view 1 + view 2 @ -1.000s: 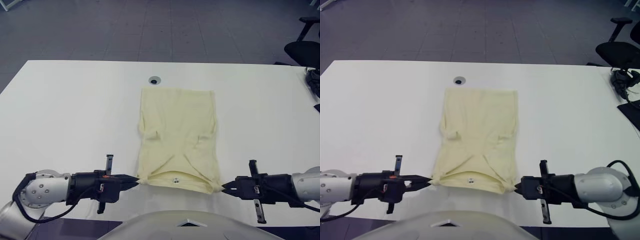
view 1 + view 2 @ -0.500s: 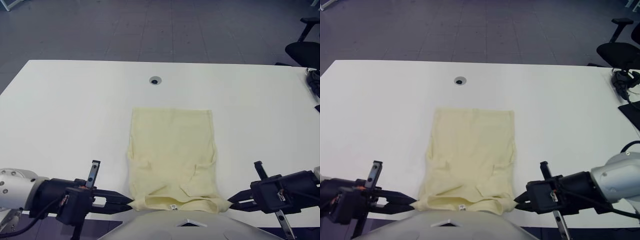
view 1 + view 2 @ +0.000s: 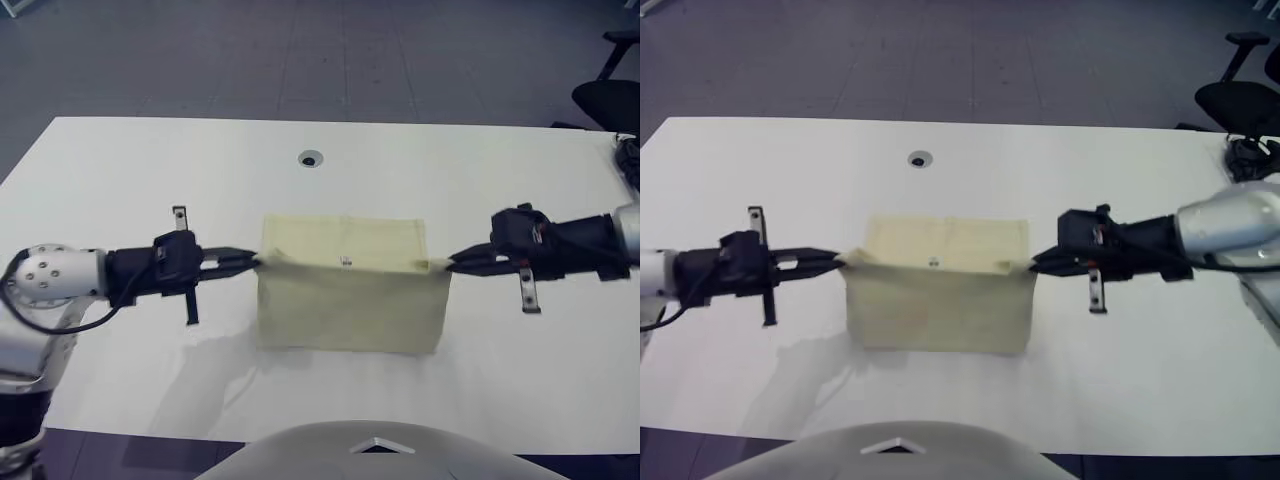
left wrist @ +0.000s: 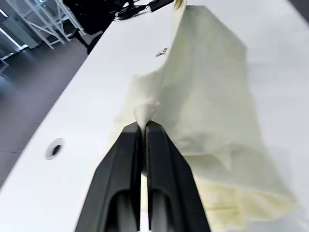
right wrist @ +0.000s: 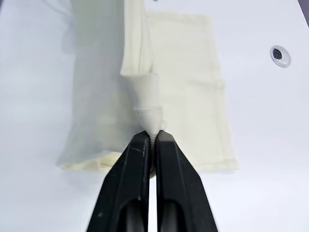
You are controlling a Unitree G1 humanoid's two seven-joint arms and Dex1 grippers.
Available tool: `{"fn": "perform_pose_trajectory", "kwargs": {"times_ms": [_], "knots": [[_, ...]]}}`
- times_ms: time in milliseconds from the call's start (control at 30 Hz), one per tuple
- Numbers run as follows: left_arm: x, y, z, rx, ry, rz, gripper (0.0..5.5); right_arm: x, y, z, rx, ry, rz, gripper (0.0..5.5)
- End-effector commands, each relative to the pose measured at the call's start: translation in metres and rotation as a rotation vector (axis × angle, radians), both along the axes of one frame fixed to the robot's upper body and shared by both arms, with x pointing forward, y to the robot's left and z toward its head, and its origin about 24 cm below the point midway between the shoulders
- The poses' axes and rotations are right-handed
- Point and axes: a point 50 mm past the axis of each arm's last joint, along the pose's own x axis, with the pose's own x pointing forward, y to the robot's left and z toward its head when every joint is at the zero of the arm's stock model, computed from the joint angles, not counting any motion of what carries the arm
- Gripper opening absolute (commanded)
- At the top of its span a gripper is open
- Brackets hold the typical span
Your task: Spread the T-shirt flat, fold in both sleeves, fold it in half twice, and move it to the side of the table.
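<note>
Got the T-shirt (image 3: 350, 300) pinched at both corners of its lifted edge, left end effector (image 3: 252, 262) and right end effector (image 3: 450, 264) clamped shut. Hangs crosswise over the counter (image 3: 150, 170), far hem just ahead, equally near both.

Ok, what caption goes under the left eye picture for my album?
The left hand and right hand each pinch a corner of the yellow T-shirt, holding its edge above the white table.

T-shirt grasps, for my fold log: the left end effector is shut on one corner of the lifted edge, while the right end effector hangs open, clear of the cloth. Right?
No. The right wrist view shows the right end effector shut on the other lifted corner of the T-shirt. The left end effector is shut on its corner.
</note>
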Motion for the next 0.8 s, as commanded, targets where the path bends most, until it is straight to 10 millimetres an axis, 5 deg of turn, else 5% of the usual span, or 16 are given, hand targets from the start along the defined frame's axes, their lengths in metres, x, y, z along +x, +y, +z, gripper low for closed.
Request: {"fn": "perform_pose_trajectory", "kwargs": {"times_ms": [33,300,800], "knots": [[0.027,-0.010,-0.015,0.080,-0.139,0.029,0.01,0.024,0.006,-0.018,-0.016,-0.004,-0.050,0.00],[0.055,-0.027,-0.046,0.154,-0.198,0.015,0.01,0.058,0.011,-0.053,-0.029,-0.059,-0.140,0.00],[0.087,-0.026,-0.068,0.176,-0.214,0.129,0.01,0.084,0.010,-0.073,0.019,-0.088,-0.290,0.00]]}}
